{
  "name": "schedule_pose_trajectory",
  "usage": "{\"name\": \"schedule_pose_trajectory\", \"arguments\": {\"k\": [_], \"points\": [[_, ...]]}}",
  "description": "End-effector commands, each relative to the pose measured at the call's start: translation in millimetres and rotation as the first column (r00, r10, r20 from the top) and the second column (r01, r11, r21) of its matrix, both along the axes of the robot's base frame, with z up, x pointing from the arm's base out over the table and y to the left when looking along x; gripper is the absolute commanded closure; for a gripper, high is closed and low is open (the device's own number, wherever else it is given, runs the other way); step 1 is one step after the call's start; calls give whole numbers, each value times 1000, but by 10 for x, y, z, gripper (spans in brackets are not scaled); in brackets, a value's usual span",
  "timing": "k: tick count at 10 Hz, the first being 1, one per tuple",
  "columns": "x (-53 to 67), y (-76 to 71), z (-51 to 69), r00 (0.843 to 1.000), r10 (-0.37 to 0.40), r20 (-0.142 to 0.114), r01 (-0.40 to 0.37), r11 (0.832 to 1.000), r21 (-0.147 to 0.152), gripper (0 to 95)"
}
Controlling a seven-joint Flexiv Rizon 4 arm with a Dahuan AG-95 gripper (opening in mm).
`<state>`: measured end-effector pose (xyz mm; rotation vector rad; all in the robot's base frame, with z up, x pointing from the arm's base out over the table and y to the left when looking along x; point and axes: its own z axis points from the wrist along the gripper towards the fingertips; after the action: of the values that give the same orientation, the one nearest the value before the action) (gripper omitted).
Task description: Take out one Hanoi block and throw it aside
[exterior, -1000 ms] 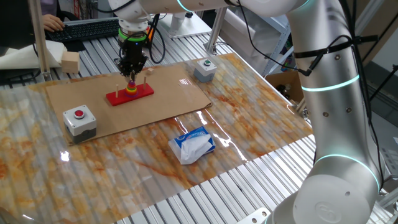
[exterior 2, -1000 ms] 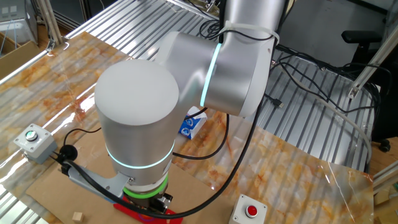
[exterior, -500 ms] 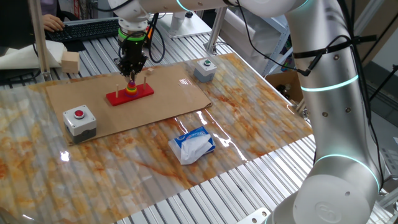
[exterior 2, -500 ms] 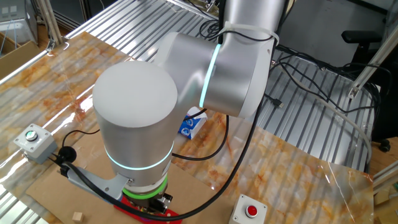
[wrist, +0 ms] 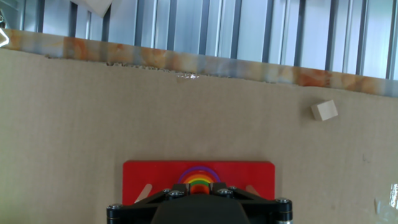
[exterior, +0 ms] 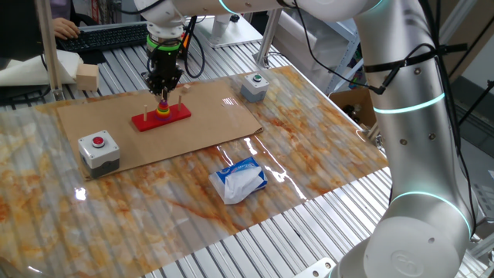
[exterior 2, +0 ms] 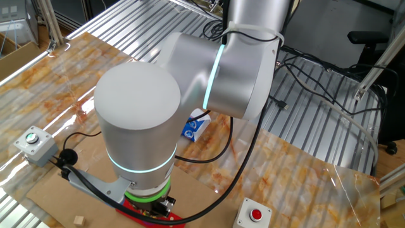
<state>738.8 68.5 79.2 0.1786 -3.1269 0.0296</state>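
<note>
The flat red base point(exterior: 176, 114) with wooden pegs lies on the cardboard sheet point(exterior: 216, 127). The coloured ring stack point(exterior: 164, 109) sits on its middle peg. My gripper point(exterior: 163, 96) points straight down onto the top of the stack. In the hand view the rings show as nested arcs on the base point(wrist: 149, 175): purple point(wrist: 198, 168) outermost, then red-orange, yellow and green. My gripper point(wrist: 198, 186) has its fingertips narrowly closed against both sides of the top ring, the Hanoi block. In the other fixed view the arm hides part of the gripper and most of the stack.
A grey box with a red button point(exterior: 99, 148) stands at the cardboard's near left. A grey box with a green button point(exterior: 254, 86) stands at the right. A blue-white tissue packet point(exterior: 240, 179) lies nearer. A small wooden cube point(wrist: 324, 111) lies on the cardboard. A larger block point(exterior: 87, 76) sits at the far left.
</note>
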Motion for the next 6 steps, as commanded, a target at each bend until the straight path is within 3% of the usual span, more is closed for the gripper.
{"name": "schedule_pose_trajectory", "arguments": {"k": [1,6], "points": [[-10,-5,10,1000,3,0,-3,1000,-1,950],[-26,-10,40,1000,8,1,-8,1000,-2,950]]}}
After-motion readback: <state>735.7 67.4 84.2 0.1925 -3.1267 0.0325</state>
